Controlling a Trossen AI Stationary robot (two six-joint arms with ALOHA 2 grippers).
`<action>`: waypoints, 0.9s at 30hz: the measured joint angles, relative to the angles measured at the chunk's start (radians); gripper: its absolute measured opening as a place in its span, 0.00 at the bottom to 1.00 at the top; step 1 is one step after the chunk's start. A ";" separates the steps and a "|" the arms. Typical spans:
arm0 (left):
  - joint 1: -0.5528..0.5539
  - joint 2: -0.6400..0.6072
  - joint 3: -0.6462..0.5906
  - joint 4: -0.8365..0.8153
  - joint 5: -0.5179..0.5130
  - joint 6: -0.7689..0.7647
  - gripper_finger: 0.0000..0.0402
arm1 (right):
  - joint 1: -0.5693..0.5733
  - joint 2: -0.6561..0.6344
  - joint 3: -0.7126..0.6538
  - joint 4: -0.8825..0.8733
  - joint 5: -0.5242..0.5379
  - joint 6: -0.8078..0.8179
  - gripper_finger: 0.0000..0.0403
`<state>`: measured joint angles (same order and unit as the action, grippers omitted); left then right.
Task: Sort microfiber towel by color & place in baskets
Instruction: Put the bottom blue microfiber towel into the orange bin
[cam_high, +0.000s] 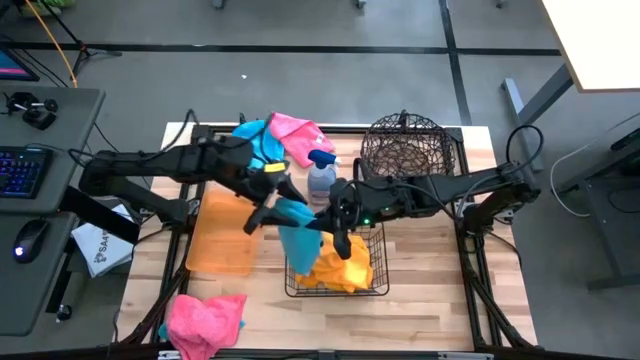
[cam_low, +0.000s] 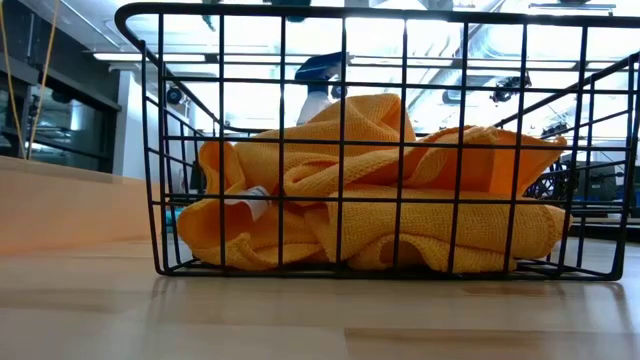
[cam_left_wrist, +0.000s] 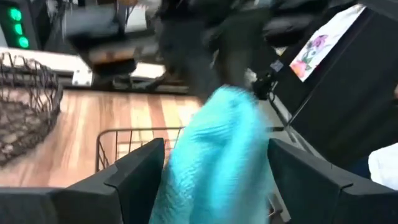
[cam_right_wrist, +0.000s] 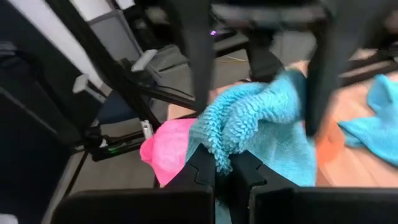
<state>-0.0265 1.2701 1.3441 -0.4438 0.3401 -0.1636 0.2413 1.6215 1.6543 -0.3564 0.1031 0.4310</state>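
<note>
A teal-blue towel hangs in the air between my two grippers, above the left end of the black rectangular wire basket. Orange towels lie heaped in that basket. My right gripper reaches in from the table's right and is shut on the teal towel. My left gripper comes from the left and is open, one finger on each side of the towel; whether they touch it, I cannot tell. In the low view, neither gripper shows. My right gripper pinches a bunched fold at the teal towel's upper part between its two fingers, coming roughly level from the table's right. The towel is lifted clear of the table and hangs slack below the fingers, over the black basket.
The flat orange tray lies left of the black basket. The dark round wire basket stands at the far right. A spray bottle stands behind the basket. Pink and teal towels lie at the far edge, another pink one near-left.
</note>
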 joint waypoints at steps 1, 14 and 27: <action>0.000 0.012 0.000 0.002 0.001 -0.010 0.68 | 0.000 0.000 0.000 0.005 -0.007 -0.012 0.00; 0.000 0.085 0.000 0.075 0.239 -0.070 0.68 | -0.021 -0.020 0.000 0.020 -0.010 -0.141 0.00; 0.054 0.053 0.000 -0.077 0.171 0.089 0.04 | -0.026 -0.034 0.000 0.016 -0.047 -0.096 0.30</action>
<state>0.0273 1.3227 1.3437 -0.5207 0.5107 -0.0741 0.2157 1.5872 1.6543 -0.3400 0.0559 0.3352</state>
